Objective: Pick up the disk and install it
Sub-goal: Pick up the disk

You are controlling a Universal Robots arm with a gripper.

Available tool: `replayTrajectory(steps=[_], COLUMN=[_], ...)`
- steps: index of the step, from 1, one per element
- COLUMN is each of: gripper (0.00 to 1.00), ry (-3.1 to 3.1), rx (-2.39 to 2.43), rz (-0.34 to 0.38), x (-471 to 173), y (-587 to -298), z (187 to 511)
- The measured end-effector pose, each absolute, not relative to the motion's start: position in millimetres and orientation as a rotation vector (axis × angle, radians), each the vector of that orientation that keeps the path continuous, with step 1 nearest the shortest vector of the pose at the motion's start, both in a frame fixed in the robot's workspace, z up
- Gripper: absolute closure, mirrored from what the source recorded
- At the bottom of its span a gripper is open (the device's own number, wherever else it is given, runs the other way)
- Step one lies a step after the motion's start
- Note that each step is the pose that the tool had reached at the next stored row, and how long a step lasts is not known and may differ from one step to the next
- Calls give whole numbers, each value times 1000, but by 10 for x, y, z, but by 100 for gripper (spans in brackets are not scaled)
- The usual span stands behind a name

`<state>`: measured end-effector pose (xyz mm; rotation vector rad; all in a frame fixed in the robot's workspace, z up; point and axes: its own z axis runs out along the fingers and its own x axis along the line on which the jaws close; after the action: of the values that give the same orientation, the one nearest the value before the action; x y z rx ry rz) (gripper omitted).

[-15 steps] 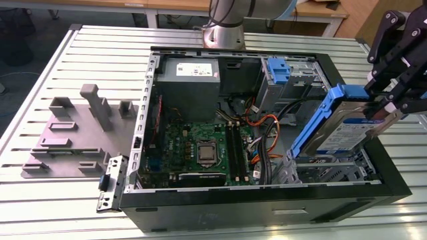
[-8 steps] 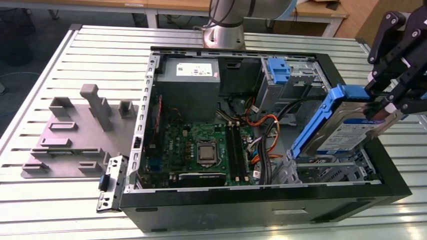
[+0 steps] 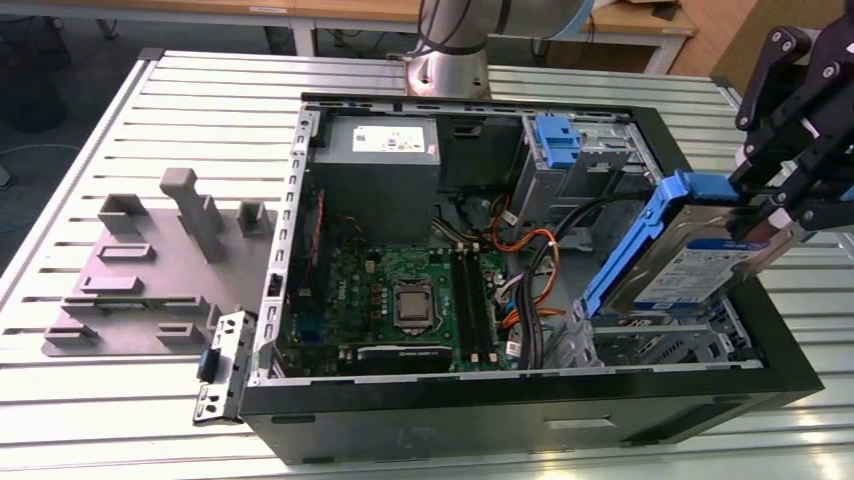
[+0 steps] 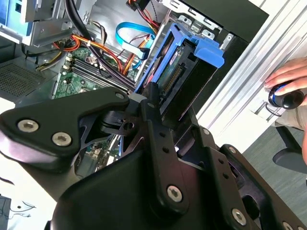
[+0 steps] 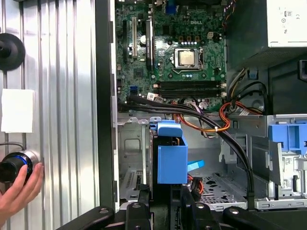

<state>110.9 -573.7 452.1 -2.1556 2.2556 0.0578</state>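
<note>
Holding: pincer (image 3: 771,212) closed on the upper end of the disk (image 3: 678,262).
Disk: tilted steeply, blue frame edge uppermost, above the metal bay (image 3: 667,338) at the exterior view's right of the open computer case (image 3: 534,405).
Case: lies on the slatted table (image 3: 120,420); motherboard (image 3: 400,290) exposed.
Person: 1 hand (image 5: 19,191) touching a black knob (image 5: 10,166), first wrist view.

arm base (image 3: 447,45): silver-grey round column, grey joint housing, exterior view's upper middle | end effector (image 3: 777,208): matte black linked bars, exterior view's right | screws (image 4: 29,125): silver round heads on black plates in second wrist view
</note>
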Motion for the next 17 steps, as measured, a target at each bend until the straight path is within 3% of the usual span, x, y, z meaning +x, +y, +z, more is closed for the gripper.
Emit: replayTrajectory(steps=[17], gripper=[65], ry=[2267], rx=[-2144], rz=[57], x=[1110], y=[-5737], z=[4441])
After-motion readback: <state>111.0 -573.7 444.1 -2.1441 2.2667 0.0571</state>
